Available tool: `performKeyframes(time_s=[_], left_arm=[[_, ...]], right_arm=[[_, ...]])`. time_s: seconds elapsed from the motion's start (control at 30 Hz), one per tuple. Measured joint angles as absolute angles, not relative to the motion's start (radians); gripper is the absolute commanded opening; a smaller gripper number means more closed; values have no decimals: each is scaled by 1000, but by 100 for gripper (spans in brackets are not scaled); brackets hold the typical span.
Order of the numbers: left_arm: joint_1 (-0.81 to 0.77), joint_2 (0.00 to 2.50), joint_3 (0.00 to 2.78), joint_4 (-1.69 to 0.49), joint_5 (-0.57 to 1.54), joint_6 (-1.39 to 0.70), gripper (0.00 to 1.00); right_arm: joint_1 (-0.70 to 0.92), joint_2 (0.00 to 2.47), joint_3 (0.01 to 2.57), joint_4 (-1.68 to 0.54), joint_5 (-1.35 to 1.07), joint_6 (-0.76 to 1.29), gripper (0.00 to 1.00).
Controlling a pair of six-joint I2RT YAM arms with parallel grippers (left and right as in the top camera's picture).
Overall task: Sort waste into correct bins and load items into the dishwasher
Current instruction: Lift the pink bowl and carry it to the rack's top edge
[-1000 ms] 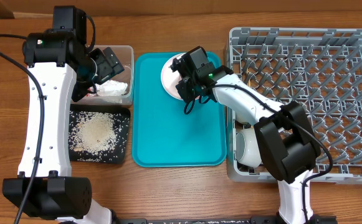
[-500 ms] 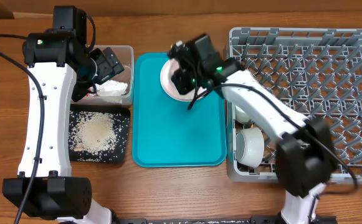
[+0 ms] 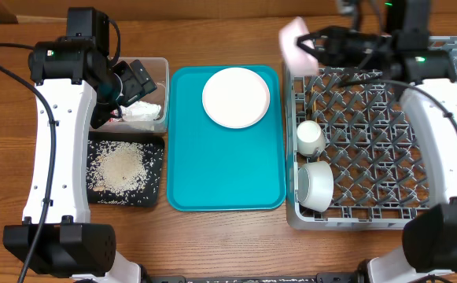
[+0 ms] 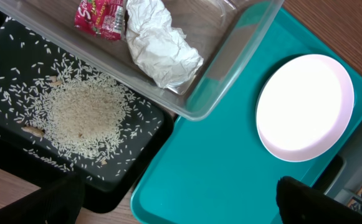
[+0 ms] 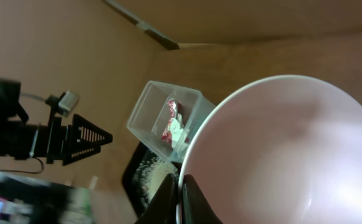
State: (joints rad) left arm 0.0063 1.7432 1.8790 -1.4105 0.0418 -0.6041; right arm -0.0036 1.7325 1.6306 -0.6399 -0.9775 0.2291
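Right gripper [image 5: 182,186] clamped on rim of pink dish [image 5: 280,162]. Edge pinch, I judge, so dish hangs upright enough to slot between pegs. I hold it high over far left corner of grey rack [image 3: 370,157], not touching. Cup [image 3: 309,137] and white bowl [image 3: 316,185] sit along rack's left side. White plate [image 3: 236,97] lies on teal tray [image 3: 224,173], not yet loaded. Left gripper [image 3: 138,81] spread wide, empty, over clear tub [image 3: 165,79] holding tissue [image 4: 159,43] and wrapper [image 4: 100,15]. Rice [image 4: 81,115] in black tray [image 4: 149,155]. Waste looks sorted.
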Motion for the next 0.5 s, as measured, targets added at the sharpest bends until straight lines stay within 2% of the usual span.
performKeyframes(time_s=[0.23, 0.5], left_arm=[[6, 1743, 1879, -1410, 42, -604, 100], [6, 1743, 1879, -1411, 42, -604, 100]], right_arm=[[-172, 1794, 1455, -508, -1204, 269, 4], [-191, 1811, 1349, -351, -1302, 371, 4]])
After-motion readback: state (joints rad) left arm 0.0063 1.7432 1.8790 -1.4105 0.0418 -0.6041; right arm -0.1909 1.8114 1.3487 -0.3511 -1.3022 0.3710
